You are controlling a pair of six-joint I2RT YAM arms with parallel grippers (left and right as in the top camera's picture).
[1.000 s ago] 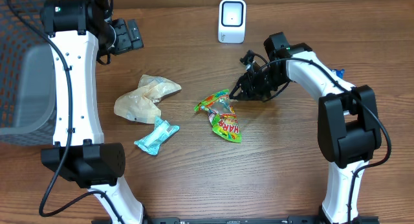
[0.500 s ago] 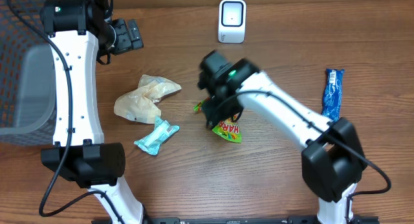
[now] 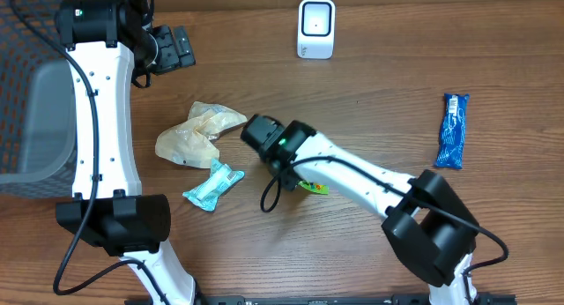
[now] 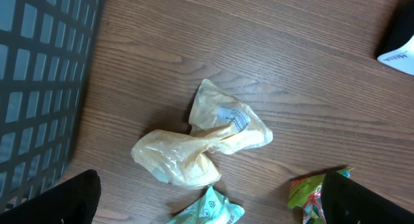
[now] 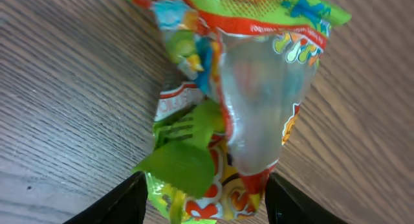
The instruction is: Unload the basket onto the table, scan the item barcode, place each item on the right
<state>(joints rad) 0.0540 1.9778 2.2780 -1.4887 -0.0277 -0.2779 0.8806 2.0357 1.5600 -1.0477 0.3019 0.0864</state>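
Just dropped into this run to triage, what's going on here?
The right arm reaches to the table's middle, its tool open astride the green gummy bag, fingers either side, not closed on it. The bag lies on the wood, well apart from the white scanner at the far edge. The left tool is open and empty, near the mesh basket.

surface: brown wood-grain table (image 3: 397,85) | left edge: dark mesh basket (image 3: 18,40) | light: even

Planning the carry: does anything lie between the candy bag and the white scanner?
Nothing visible does. Bare table runs from the candy bag to the scanner; the crumpled yellow bag and the blue bar lie off to either side.
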